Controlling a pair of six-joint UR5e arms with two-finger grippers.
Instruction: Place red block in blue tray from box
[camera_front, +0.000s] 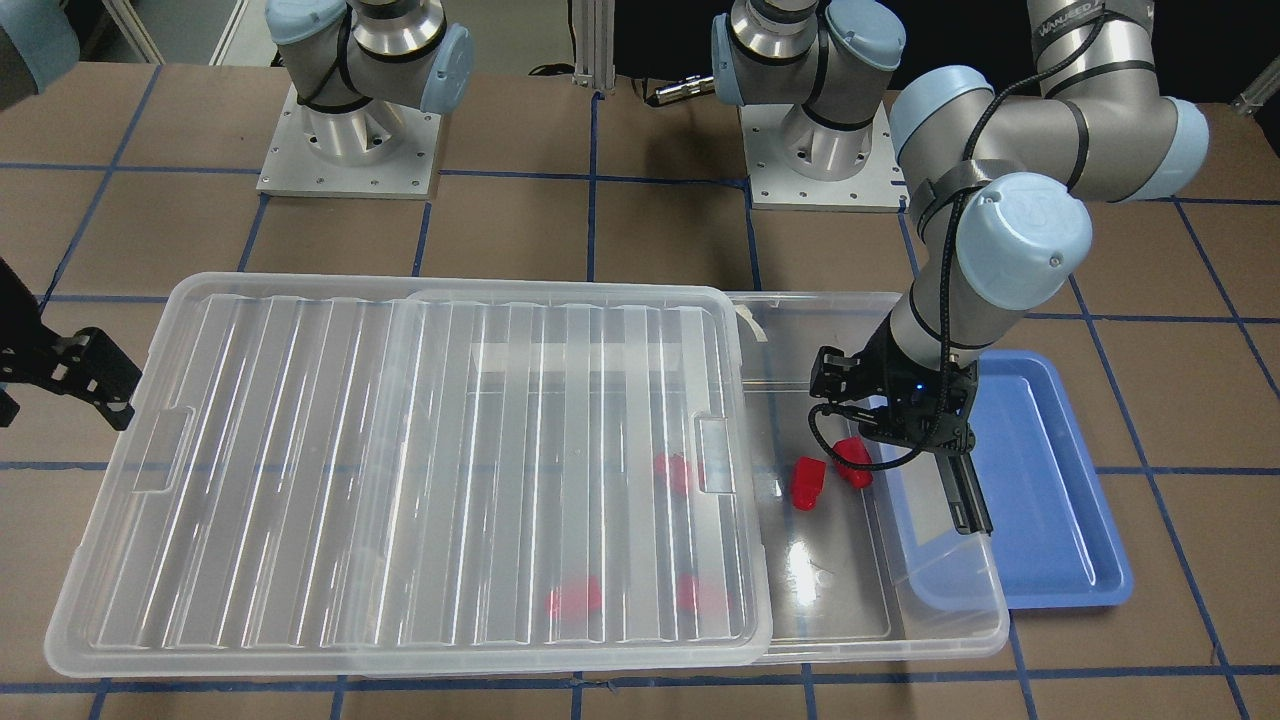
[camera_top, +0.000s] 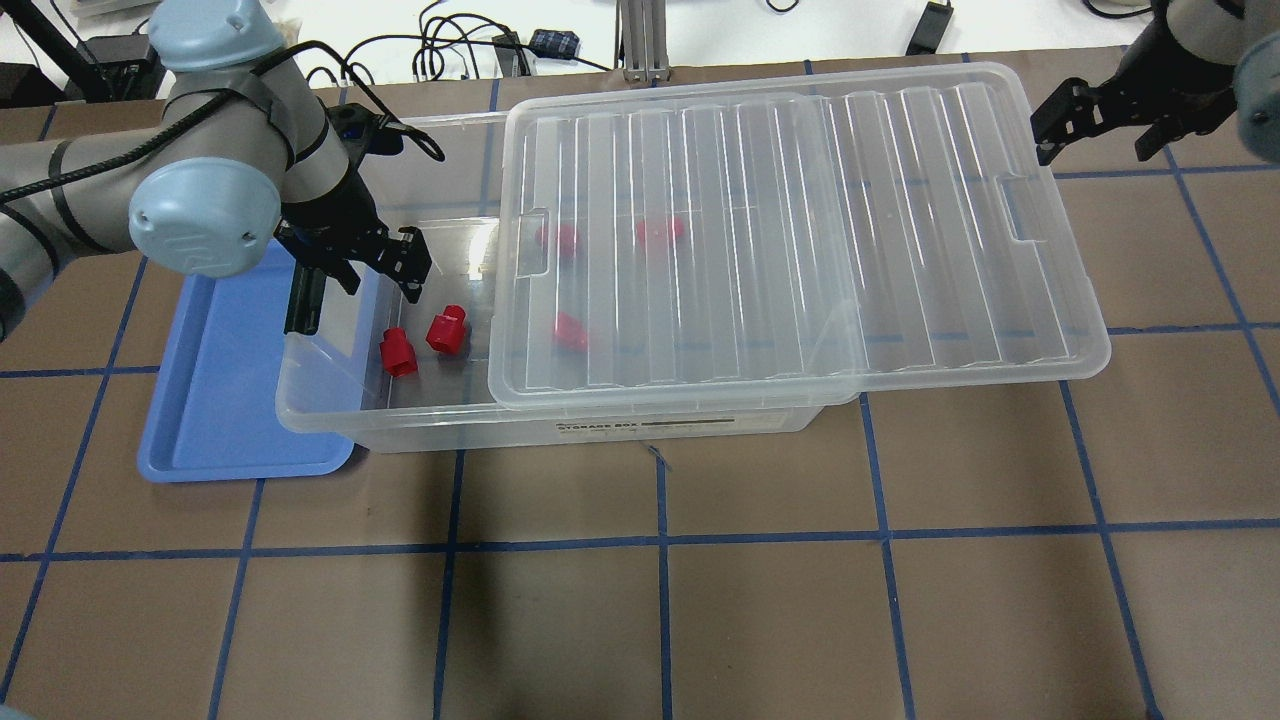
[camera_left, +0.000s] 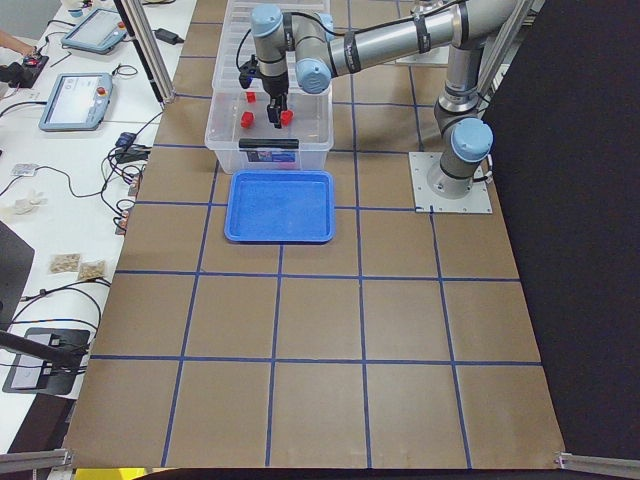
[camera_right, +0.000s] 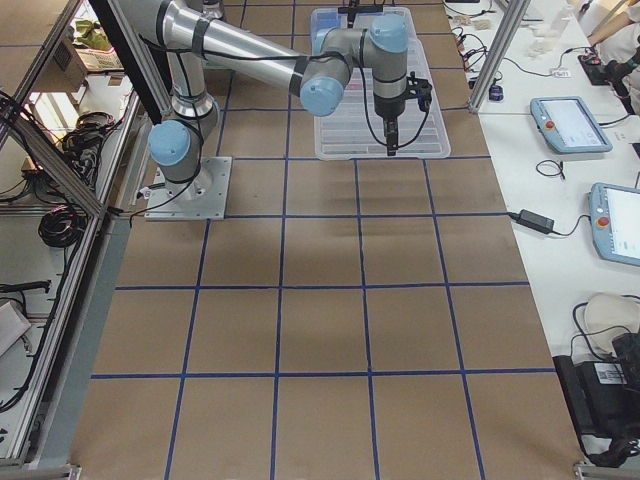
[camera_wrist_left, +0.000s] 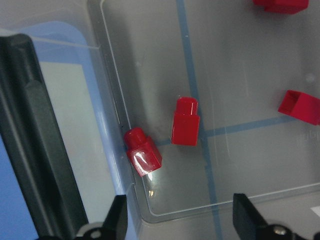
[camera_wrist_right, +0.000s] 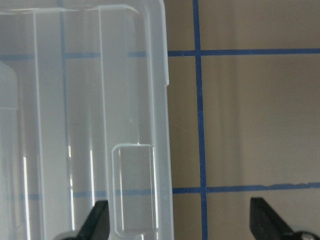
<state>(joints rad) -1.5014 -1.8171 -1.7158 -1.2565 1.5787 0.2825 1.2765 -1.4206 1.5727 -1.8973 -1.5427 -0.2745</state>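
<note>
Three red blocks (camera_front: 575, 597) show only as blurred smears through the ribbed lid (camera_front: 300, 450), the blue tray (camera_top: 230, 400) is partly hidden by the left arm (camera_top: 205, 215), and the right tool (camera_top: 1097, 135) is cut off by the front view's left edge

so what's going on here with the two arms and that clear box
The left gripper hangs open over the uncovered end of the box, above two red blocks on its floor. Three more lie under the lid, which sits shifted toward the right gripper; that one is open and holds nothing. The blue tray beside the box has no block in it yet.
</note>
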